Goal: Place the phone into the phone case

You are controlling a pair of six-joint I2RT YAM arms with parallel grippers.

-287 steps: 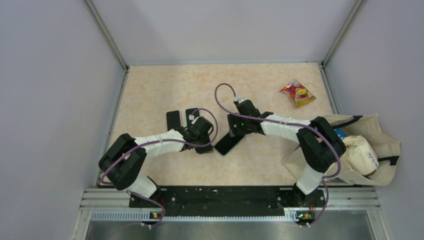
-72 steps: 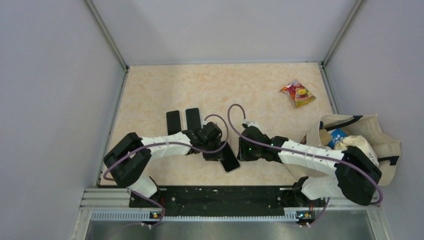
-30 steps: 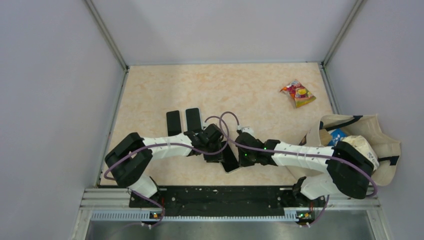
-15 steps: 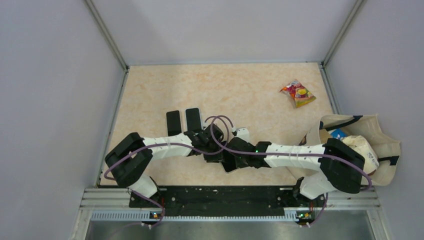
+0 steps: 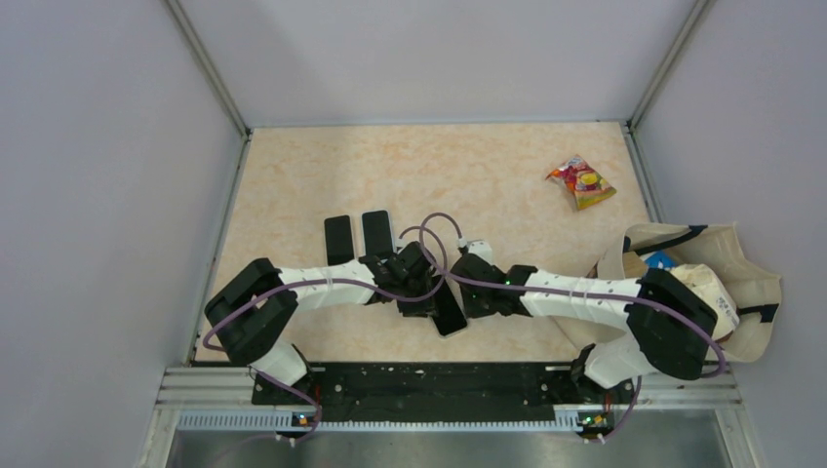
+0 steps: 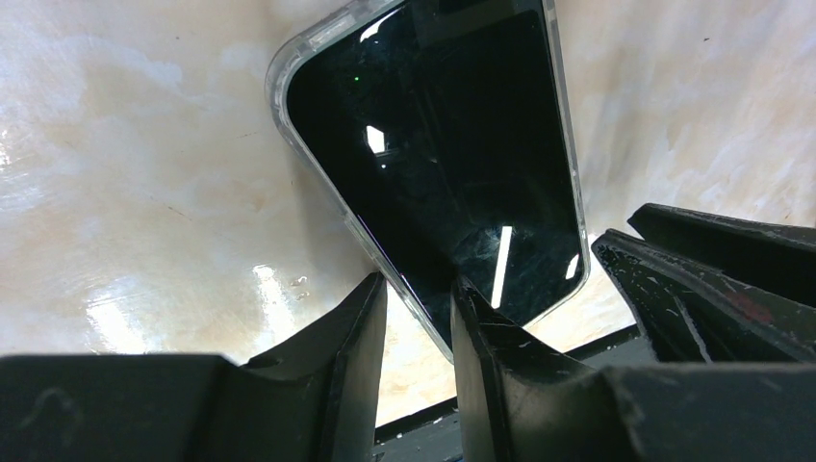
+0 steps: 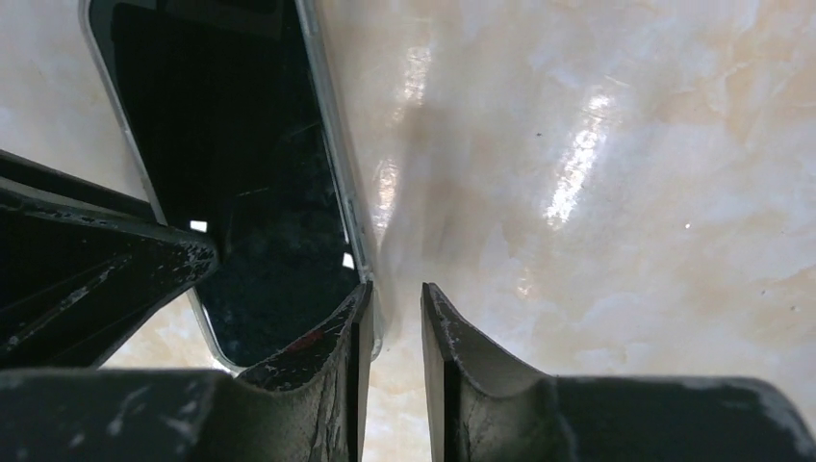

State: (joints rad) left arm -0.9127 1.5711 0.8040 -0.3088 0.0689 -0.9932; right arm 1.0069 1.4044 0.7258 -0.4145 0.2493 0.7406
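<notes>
The phone (image 5: 450, 314) lies dark-screened on the table inside the clear phone case, whose rim (image 6: 277, 75) frames it. My left gripper (image 5: 417, 292) is at the phone's upper left. In the left wrist view it (image 6: 419, 289) is part open around the phone case: the rim runs between the jaws, one finger outside and one over the screen. My right gripper (image 5: 470, 297) sits against the phone's right side. In the right wrist view it (image 7: 395, 294) is slightly open over bare table, its left finger beside the case rim (image 7: 330, 125).
Two black slabs (image 5: 338, 238) (image 5: 376, 232) lie side by side just behind the left gripper. A snack packet (image 5: 581, 182) rests at the back right. A cloth tote bag (image 5: 702, 283) with goods lies by the right arm. The black front rail (image 5: 419, 375) is close to the phone.
The right gripper has moved toward the front and its jaws have closed most of the way. The left gripper has moved a little toward the front and opened slightly, and the phone has turned.
</notes>
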